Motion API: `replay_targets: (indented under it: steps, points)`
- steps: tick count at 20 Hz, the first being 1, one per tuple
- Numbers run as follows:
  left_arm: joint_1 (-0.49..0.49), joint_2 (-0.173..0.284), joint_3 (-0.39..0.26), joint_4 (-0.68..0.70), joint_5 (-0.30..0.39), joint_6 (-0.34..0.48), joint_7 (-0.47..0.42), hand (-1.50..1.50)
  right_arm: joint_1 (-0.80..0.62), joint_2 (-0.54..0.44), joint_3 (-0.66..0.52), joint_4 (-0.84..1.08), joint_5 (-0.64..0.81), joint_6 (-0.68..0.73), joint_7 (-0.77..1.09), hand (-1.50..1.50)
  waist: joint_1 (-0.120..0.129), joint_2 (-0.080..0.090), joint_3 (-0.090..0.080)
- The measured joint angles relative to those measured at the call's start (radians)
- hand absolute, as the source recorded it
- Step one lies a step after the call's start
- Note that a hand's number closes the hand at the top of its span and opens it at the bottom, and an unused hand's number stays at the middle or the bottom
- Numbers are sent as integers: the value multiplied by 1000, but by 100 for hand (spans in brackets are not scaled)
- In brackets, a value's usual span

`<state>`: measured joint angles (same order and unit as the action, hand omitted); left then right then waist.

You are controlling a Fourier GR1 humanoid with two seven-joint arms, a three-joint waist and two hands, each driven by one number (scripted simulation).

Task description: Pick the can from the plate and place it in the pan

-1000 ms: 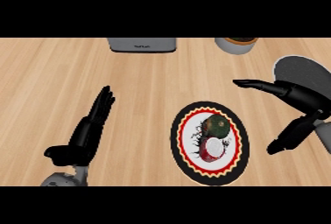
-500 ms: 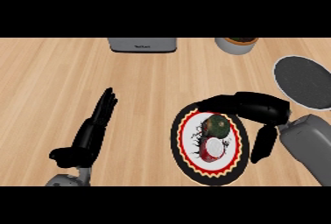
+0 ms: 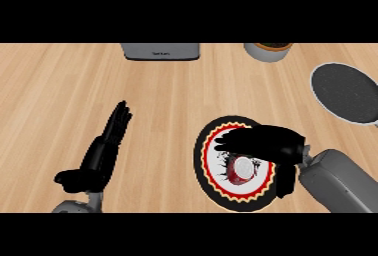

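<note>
A round plate (image 3: 207, 183) with a red, white and black rim lies on the wooden counter, right of centre. The can (image 3: 241, 170) sits on it, its red-edged end showing just below my right hand (image 3: 264, 143). That hand hovers over the plate and hides the can's upper part. Its fingers stretch left above the can, its thumb hangs at the plate's right edge, and neither is curled round the can. The dark grey pan (image 3: 345, 92) lies at the far right. My left hand (image 3: 103, 151) rests open at the lower left, fingers straight.
A grey appliance (image 3: 161, 51) stands at the counter's far edge, centre. A small pot with dark contents (image 3: 269, 50) stands to its right, near the pan. Bare wood lies between the two hands.
My right hand has moved left and down from beside the pan to over the plate, covering part of the can. The left hand has barely shifted.
</note>
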<state>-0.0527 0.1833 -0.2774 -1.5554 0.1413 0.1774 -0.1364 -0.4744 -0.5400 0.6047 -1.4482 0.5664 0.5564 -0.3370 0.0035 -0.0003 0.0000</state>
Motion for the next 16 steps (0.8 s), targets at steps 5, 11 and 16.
replay_targets:
  steps: [5,11,16]
  points:
    - [4,-7,29,-1,-6,-34,5,0,35,46,-23,36,97,1,-29,-150,0,0,0]
    - [15,-26,46,-12,-28,-51,11,0,56,113,-79,74,165,15,-37,-150,0,0,0]
    - [5,-56,54,2,-57,-54,12,0,65,192,-101,144,229,-8,-65,-150,0,1,0]
